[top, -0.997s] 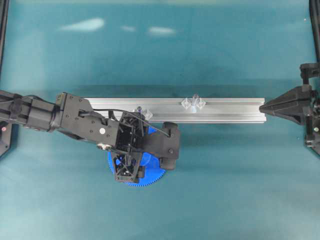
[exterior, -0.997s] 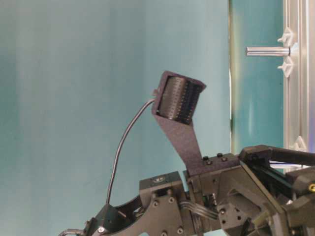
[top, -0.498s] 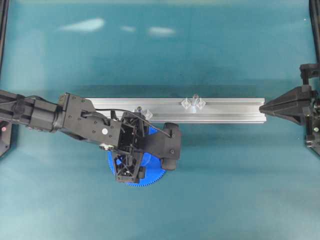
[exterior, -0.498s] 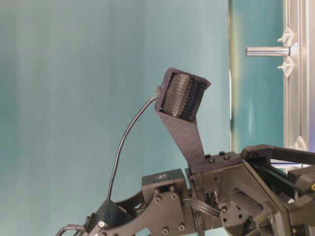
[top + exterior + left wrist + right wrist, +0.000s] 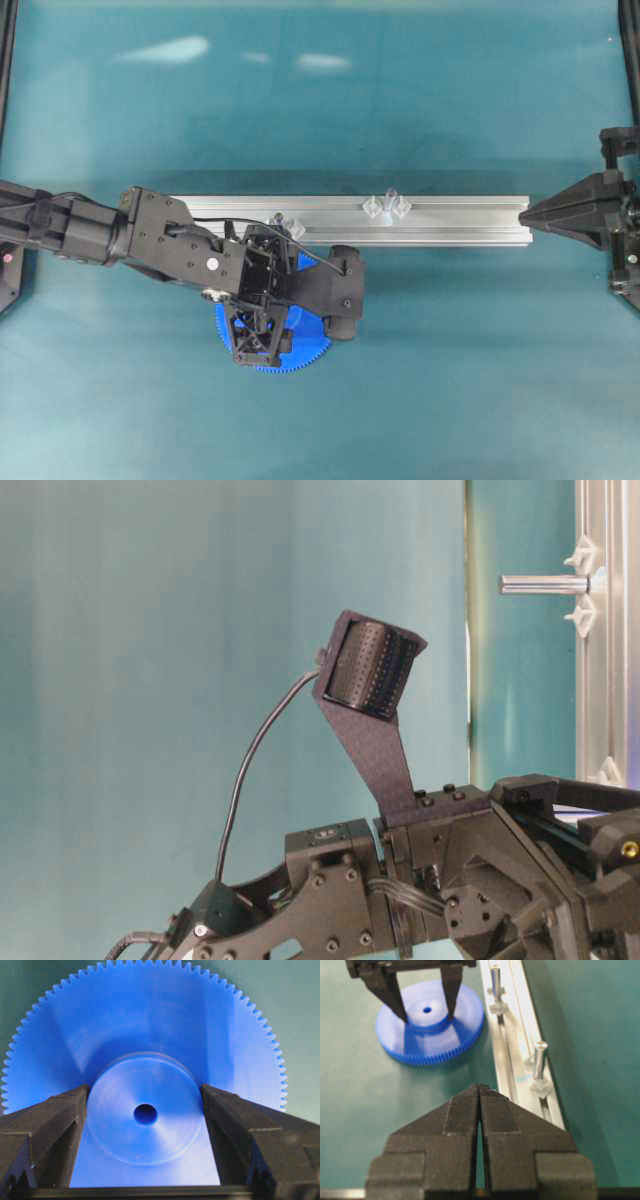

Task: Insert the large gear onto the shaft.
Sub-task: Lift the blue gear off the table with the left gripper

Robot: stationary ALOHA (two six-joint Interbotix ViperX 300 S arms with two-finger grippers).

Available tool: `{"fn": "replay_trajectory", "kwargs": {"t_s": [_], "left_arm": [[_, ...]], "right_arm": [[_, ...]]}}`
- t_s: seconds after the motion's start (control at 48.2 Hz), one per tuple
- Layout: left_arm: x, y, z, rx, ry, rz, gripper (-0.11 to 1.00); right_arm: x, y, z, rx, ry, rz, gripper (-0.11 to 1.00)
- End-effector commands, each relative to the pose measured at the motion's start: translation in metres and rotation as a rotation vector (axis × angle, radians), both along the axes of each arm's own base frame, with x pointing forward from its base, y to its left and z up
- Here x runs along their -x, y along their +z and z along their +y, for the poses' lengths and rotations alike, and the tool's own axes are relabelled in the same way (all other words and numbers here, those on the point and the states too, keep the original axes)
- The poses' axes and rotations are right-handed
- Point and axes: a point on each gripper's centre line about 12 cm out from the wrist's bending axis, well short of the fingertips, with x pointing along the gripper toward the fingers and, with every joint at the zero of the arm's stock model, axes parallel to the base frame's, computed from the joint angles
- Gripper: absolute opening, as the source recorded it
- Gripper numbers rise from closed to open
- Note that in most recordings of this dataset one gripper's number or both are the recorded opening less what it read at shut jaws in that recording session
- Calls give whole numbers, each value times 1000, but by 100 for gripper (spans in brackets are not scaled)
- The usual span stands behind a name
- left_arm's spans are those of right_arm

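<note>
Overhead, the large gear (image 5: 300,345) lies flat on the mat beside the rail (image 5: 450,220) carrying the shaft (image 5: 388,205); wrist view shows the left gripper (image 5: 145,1110) straddling its hub, pads touching, grip unconfirmed; the right gripper (image 5: 479,1095) rests pressed together.

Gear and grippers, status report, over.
Left gripper straddling the gear hub, fingers at its sides, grip unconfirmed. Right gripper shut, parked clear. Gear flat on table, not yet on shaft. Nothing blocking the rail.
</note>
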Motion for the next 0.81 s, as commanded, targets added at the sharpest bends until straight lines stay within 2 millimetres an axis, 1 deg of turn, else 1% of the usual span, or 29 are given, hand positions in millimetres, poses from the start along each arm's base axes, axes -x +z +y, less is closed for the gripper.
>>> {"fn": "replay_trajectory", "kwargs": {"t_s": [0.0,0.208,0.332,0.561,0.789], "left_arm": [[-7,12,-1,5,1,-38,76],[-15,23,-3,5,-10,-63,76],[-14,19,-2,3,-8,-51,76],[-12,18,-2,2,-8,-41,76],[-11,23,-3,0,-9,-25,76]], "right_arm": [[-2,4,0,-15,-6,-13,3],[0,3,0,-41,-16,-14,3],[0,4,0,-41,-16,-17,3],[0,4,0,-41,-15,-20,3],[1,5,0,-41,-17,-23,3]]}}
